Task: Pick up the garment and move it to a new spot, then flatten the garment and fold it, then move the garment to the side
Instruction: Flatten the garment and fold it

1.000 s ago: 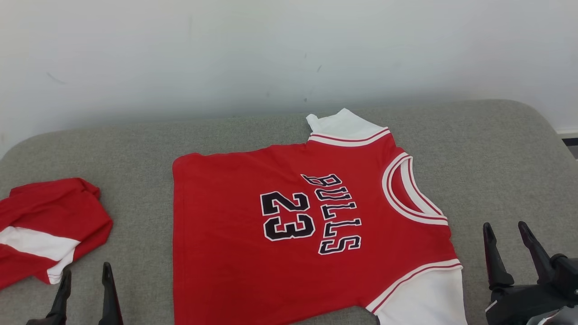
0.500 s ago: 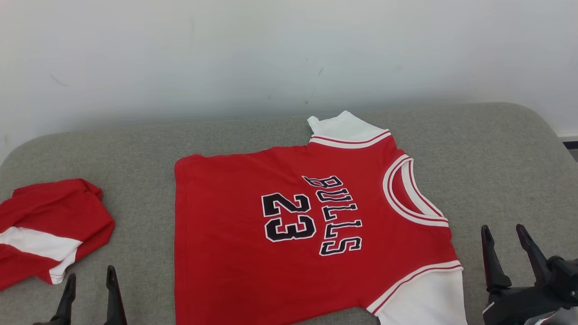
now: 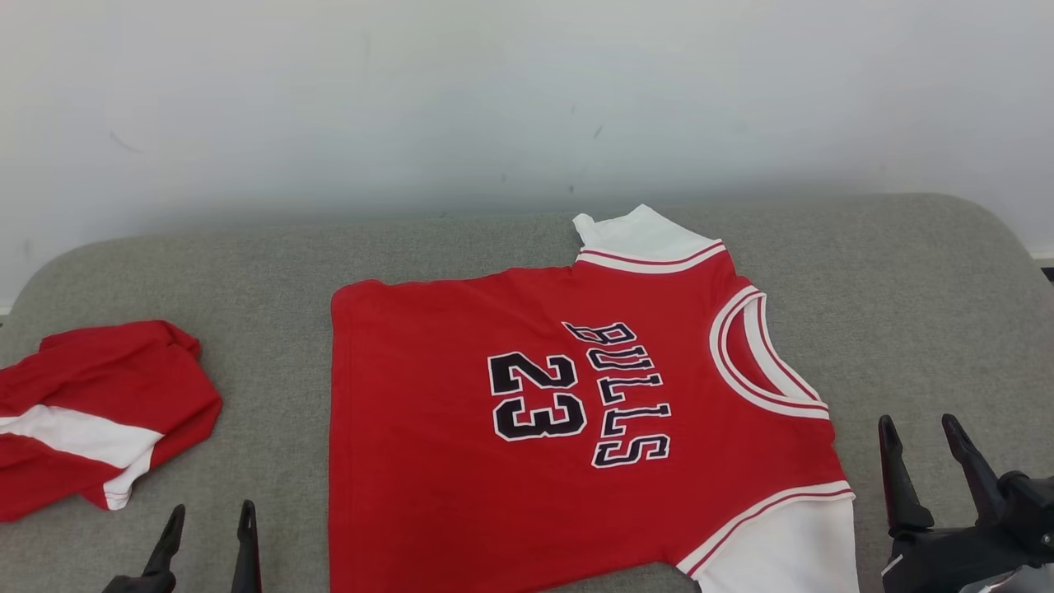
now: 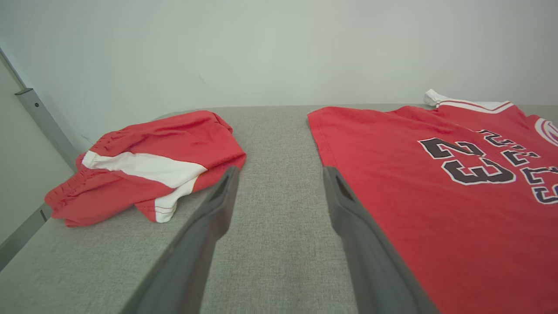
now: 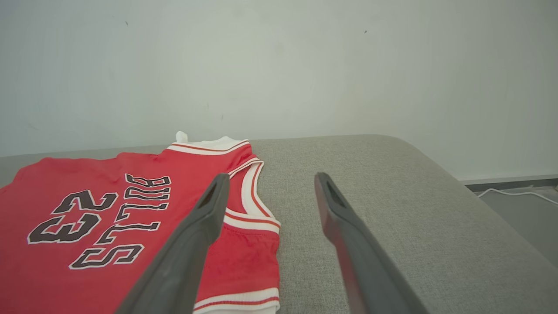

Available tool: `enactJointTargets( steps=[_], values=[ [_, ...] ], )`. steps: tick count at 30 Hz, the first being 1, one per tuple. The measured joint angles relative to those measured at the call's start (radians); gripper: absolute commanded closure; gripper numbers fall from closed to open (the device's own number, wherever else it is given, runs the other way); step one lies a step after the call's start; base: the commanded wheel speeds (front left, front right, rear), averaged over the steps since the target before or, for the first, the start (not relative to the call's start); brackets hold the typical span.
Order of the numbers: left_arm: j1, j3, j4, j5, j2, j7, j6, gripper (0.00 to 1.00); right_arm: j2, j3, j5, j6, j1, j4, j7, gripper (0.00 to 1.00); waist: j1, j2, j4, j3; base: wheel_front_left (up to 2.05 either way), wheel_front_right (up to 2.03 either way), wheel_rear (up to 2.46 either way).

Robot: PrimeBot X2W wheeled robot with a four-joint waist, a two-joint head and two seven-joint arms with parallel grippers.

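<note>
On the grey padded surface (image 3: 906, 272) the red Bulls jersey (image 3: 461, 461) lies flat. My left gripper (image 3: 212, 507) has edged toward its hem; my right gripper (image 3: 916, 420) waits near the collar end. Both are open and empty, so folding looks next.

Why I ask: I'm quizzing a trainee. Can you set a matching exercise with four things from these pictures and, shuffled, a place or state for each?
1. jersey
2. smaller red garment
3. left gripper
4. right gripper

A. bunched up, far left
B. spread flat, number 23 up
C. open, beside the jersey's neck end
D. open, between the two garments

Pairs: 1-B, 2-A, 3-D, 4-C.
</note>
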Motion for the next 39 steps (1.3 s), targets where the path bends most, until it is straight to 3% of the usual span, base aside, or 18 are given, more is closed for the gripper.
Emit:
enactJointTargets(
  steps=[27, 39],
  values=[
    [0.000, -0.010, -0.050, 0.015, 0.007, 0.053, 0.001, 0.00, 0.014, -0.018, -0.011, 0.017, 0.000, 0.000, 0.000, 0.00, 0.0000, 0.0000, 0.032, 0.008, 0.00, 0.00, 0.00],
    [0.040, -0.106, -0.060, -0.058, 0.007, 0.174, -0.141, 0.00, -0.011, -0.008, 0.035, 0.072, 0.087, 0.013, 0.090, 0.00, 0.0000, -0.0001, 0.041, 0.030, 0.00, 0.00, 0.00]
  ],
)
